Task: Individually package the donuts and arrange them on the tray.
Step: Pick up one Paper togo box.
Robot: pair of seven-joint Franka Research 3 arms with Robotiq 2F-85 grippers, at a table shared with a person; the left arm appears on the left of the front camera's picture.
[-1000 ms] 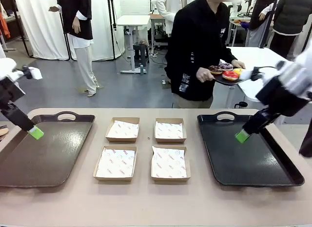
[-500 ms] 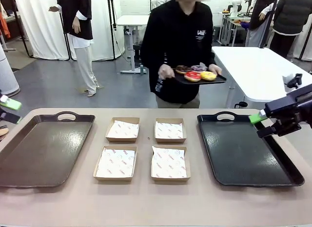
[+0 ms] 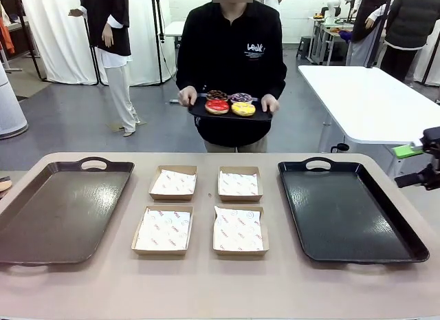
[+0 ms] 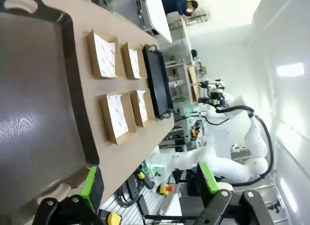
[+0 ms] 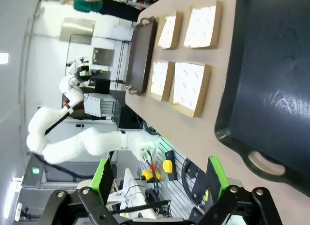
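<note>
The long beige table (image 3: pixel 206 287) ran across the front view. On its left end lay a wide brown tray (image 3: pixel 41 230), bare, its handle toward the far edge, and on its right end lay a black tray (image 3: pixel 357 230) of the same shape. Behind the table's far edge stood a person in a black top (image 3: pixel 230 51), facing the robot. Between the two big trays sat four shallow cardboard boxes (image 3: pixel 162 251) in two rows of two, each lined with printed white paper and holding nothing else. The person held a small dark serving tray (image 3: pixel 230 117) at waist height with a hand (image 3: pixel 187 96) at each end, well back from the table. All four donuts sat on it: the chocolate donut (image 3: pixel 217 95) and the sprinkled donut (image 3: pixel 240 98) at the back, the red donut (image 3: pixel 217 107) and the yellow donut (image 3: pixel 243 109) in front, packed close together. The right gripper (image 3: pixel 412 166) hung off the table's right end, beyond the black tray's rim. In its own wrist view its green-padded fingers stood wide apart with nothing between them. The left gripper (image 4: pixel 150 181), seen from its wrist camera, was likewise spread wide and held nothing, with the brown tray's near end just beyond its fingers.
</note>
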